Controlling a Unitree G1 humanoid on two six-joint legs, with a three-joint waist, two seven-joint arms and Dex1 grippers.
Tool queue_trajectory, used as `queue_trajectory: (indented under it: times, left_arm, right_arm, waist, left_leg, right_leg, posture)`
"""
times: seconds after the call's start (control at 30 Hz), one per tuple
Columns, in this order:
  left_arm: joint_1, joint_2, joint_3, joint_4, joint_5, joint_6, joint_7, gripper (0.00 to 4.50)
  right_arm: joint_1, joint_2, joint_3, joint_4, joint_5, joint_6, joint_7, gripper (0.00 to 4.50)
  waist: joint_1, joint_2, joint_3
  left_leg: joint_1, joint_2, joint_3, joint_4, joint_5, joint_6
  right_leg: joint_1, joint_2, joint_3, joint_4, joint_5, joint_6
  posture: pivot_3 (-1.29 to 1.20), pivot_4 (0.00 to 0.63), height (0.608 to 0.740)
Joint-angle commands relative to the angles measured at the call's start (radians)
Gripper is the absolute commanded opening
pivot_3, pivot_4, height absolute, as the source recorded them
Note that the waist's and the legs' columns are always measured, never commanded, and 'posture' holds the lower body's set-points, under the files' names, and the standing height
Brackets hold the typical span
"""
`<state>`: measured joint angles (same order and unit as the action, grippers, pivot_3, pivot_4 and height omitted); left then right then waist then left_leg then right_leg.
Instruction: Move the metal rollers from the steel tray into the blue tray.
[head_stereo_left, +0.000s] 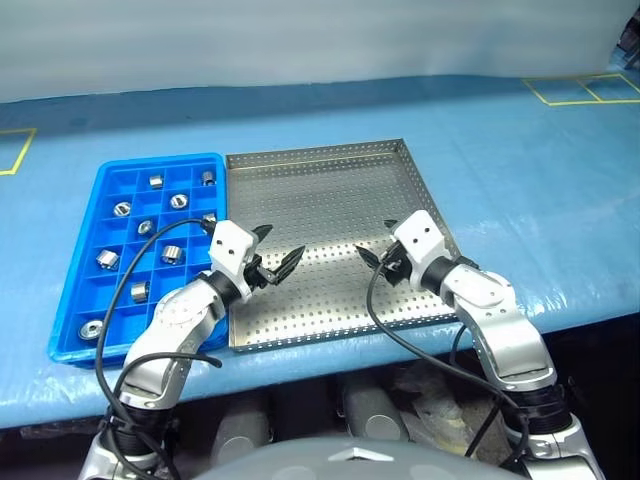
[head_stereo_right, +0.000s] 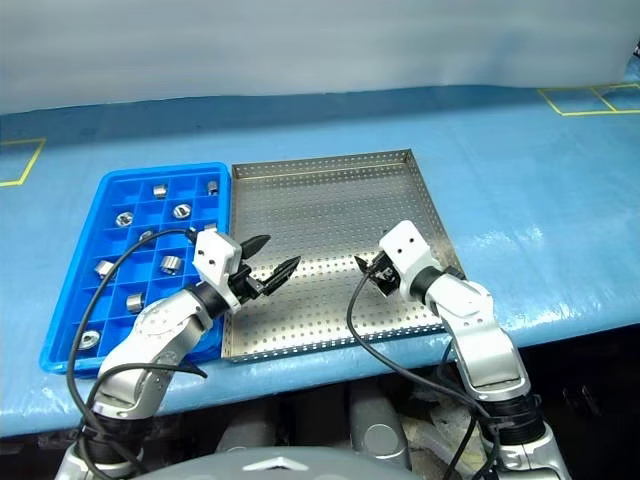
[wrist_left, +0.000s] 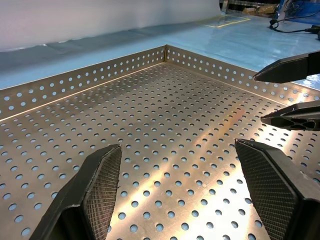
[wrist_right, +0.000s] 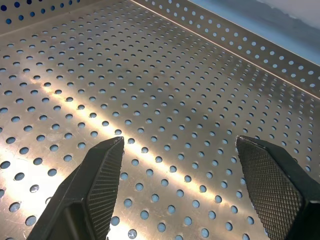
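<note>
The steel tray lies mid-table, and its perforated floor is bare wherever it shows. Against its left side sits the blue tray, with several metal rollers resting singly in its compartments. My left gripper hovers open over the steel tray's near left part, just right of the blue tray, with nothing between its fingers. My right gripper hovers open and empty over the tray's near right part, facing the left one. In the left wrist view the left gripper looks across the tray floor at the right gripper's fingers. The right wrist view has the right gripper above bare floor.
A light blue cover spreads over the table, with yellow tape marks at the far right and far left. The table's front edge runs just behind my wrists. Black cables loop off both arms.
</note>
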<state>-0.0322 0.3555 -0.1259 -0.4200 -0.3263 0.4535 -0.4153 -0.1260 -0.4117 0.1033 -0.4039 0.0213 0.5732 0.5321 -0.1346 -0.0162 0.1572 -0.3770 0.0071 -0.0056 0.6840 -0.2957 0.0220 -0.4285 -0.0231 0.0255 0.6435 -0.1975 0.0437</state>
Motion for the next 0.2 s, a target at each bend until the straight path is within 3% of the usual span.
queue_trajectory:
  times: [0.03,0.2]
  left_arm:
    - [-0.011,0.000,0.015,-0.018,0.009,-0.019,-0.006,3.95]
    - [-0.014,-0.007,0.018,-0.006,0.012,-0.026,-0.006,3.95]
  right_arm:
    - [-0.001,-0.020,-0.014,-0.032,0.020,-0.026,0.011,3.77]
    - [-0.003,-0.034,-0.016,-0.030,0.030,-0.027,0.013,3.77]
  waist:
    - [0.001,0.000,0.000]
    - [0.001,0.000,0.000]
  left_leg:
    - [0.000,0.000,0.000,0.000,0.000,0.000]
    - [0.000,0.000,0.000,0.000,-0.001,0.001]
  right_leg:
    - [0.000,0.000,0.000,0.000,0.000,0.000]
    - [0.000,0.000,0.000,0.000,0.001,-0.001]
  posture:
    - [-0.22,0.150,0.740]
    - [-0.21,0.150,0.740]
